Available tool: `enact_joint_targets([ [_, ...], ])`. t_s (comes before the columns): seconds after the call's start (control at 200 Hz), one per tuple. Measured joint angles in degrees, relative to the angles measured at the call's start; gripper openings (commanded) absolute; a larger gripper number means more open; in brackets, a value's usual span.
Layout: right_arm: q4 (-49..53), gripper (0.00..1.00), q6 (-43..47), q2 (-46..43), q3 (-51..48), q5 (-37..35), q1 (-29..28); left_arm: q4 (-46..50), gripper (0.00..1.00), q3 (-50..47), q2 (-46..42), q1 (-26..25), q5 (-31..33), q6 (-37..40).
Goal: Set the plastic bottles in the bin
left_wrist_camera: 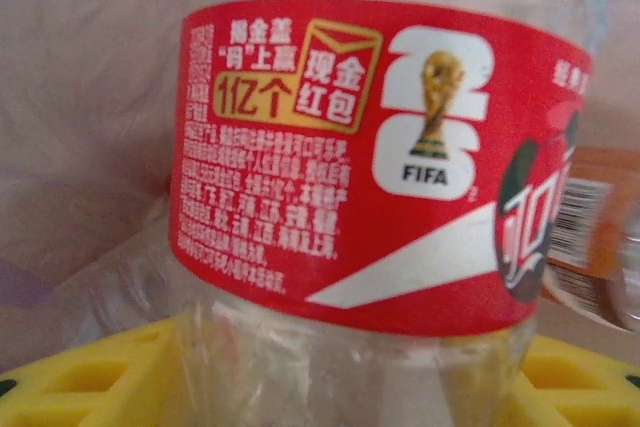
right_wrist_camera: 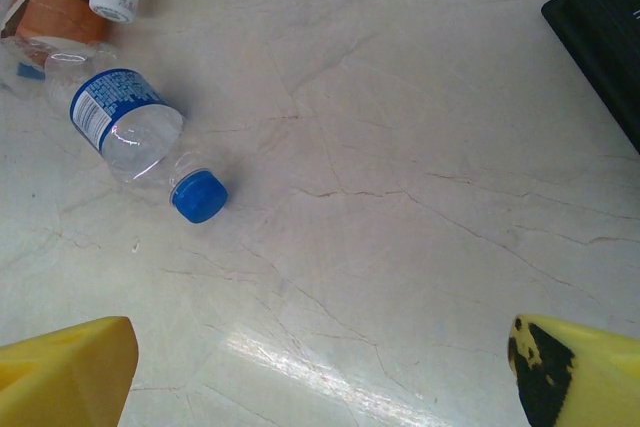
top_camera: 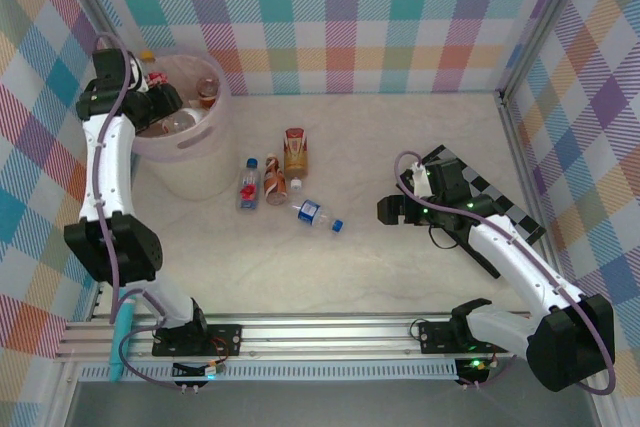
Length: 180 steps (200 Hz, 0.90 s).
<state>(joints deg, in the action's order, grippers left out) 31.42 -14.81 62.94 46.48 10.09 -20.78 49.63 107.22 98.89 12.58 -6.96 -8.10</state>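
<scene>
Looking from the top, you have the left gripper (top_camera: 165,107) over the pink bin (top_camera: 195,172), four bottles (top_camera: 275,179) lying on the table (top_camera: 400,127). In your left wrist view, half-closed jaws clasp a red-labelled clear bottle (left_wrist_camera: 370,167). In your right wrist view, the right gripper (right_wrist_camera: 320,352) gapes wide, empty, near a blue-capped bottle (right_wrist_camera: 135,132)

Pale marble-look tabletop (top_camera: 400,277), pastel plaid cloth walls (top_camera: 350,17) around it. Black flat board (right_wrist_camera: 605,27) with checkered strip lies at right. Silver aluminium rail (top_camera: 330,332) runs along near edge.
</scene>
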Motion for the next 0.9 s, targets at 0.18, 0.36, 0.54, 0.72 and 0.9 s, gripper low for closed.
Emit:
enact_joint_targets([
  [0.18,-0.5,0.95,-0.2,0.0,-0.3,0.0,0.1,1.0,0.00,2.2,3.7,0.0,0.2,2.9],
  [0.36,-0.7,0.95,-0.7,0.0,-0.4,0.0,0.1,2.4,0.23,4.1,5.3,0.0,0.2,5.0],
  [0.54,-1.0,0.95,-0.9,0.0,-0.7,0.0,0.1,2.5,0.59,4.5,5.7,0.0,-0.1,6.0],
  [0.72,-1.0,0.95,-0.9,0.0,-0.7,0.0,0.1,3.0,0.83,4.7,5.7,0.2,-1.2,5.9],
  [0.9,-1.0,0.95,-0.9,0.5,-0.7,0.6,0.1,4.0,0.87,4.7,5.5,0.2,-3.7,6.0],
])
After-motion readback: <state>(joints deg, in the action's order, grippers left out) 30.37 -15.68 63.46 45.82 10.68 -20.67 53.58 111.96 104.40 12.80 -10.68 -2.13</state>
